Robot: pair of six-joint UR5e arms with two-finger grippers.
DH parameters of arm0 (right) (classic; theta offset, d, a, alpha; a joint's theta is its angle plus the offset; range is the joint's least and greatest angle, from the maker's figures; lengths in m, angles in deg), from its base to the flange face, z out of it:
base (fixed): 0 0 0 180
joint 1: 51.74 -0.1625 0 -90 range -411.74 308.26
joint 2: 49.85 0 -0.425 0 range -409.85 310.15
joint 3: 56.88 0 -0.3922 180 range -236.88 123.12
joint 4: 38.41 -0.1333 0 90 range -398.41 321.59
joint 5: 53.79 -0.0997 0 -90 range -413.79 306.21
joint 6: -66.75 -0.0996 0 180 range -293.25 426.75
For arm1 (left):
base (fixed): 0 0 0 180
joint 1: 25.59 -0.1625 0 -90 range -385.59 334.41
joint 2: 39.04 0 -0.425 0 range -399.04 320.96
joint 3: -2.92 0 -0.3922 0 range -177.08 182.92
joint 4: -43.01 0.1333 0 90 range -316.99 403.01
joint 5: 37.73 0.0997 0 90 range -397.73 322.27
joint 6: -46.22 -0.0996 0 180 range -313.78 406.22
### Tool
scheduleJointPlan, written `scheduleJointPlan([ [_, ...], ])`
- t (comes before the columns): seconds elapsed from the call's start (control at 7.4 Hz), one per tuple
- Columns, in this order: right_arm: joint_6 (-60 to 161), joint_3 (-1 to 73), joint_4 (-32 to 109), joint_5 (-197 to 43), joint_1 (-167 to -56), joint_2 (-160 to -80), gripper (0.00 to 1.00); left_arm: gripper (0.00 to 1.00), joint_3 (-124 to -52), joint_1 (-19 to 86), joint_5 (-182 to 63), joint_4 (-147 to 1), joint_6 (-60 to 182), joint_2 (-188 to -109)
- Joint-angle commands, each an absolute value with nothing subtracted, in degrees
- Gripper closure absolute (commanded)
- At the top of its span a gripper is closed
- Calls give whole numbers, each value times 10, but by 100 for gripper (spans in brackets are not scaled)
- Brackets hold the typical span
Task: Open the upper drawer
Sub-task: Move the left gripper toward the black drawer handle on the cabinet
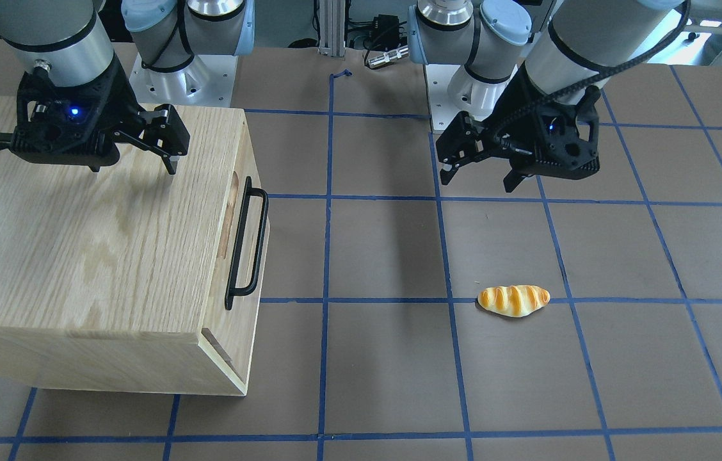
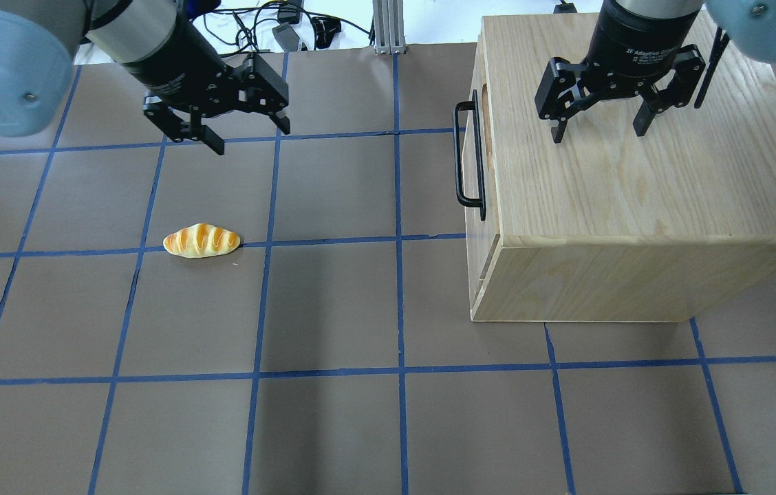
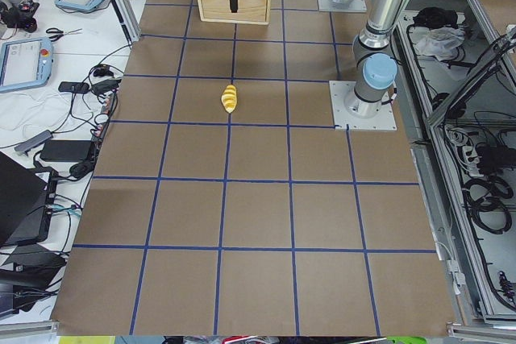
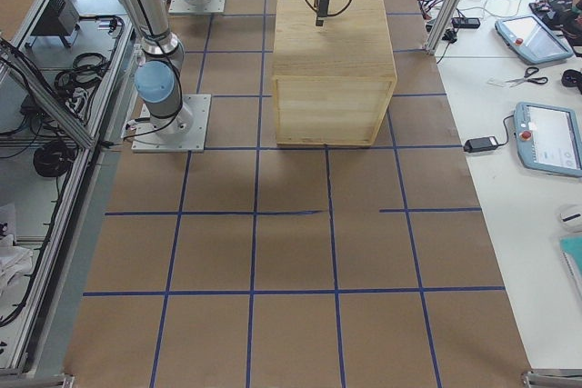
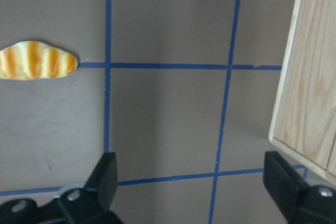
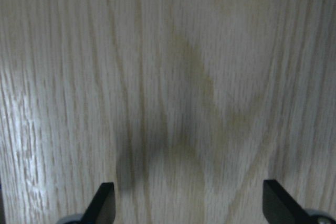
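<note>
Right gripper (image 2: 598,134): "2F Adaptive", fingers spread | left gripper (image 2: 252,137): spread | upper drawer (image 1: 246,256): closed, black handle (image 2: 457,151), cabinet (image 2: 636,192) 3 o'clock overhead

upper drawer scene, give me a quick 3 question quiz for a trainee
1. Fill in: the bread roll lies nearer the robot's ___ arm.
2. Choose one: the right pincer hangs over A) the cabinet top, B) the bread roll, C) bare table.
3. True or false: the upper drawer is already pulled out.

Key: 1 left; 2 A; 3 false. The drawer's front sits flush with the cabinet and neither pincer touches the handle.
</note>
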State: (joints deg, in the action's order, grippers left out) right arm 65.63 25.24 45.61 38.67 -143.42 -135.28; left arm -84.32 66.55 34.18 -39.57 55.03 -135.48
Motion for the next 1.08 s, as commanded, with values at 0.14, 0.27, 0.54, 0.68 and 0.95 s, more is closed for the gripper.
scheduleJointPlan([
  [0.14,657,253,456,387,-1435,-1353,0,0,-846,754,278,-257,684,-1424],
  [0.27,657,252,456,387,-1434,-1353,0,0,-845,765,271,-238,684,-1441],
  [0.54,657,252,456,387,-1435,-1353,0,0,-846,797,240,-188,706,-1463],
  [0.68,656,252,456,387,-1435,-1353,0,0,-846,801,239,-186,706,-1470],
  [0.95,657,252,456,387,-1435,-1353,0,0,-848,812,240,-184,706,-1478],
])
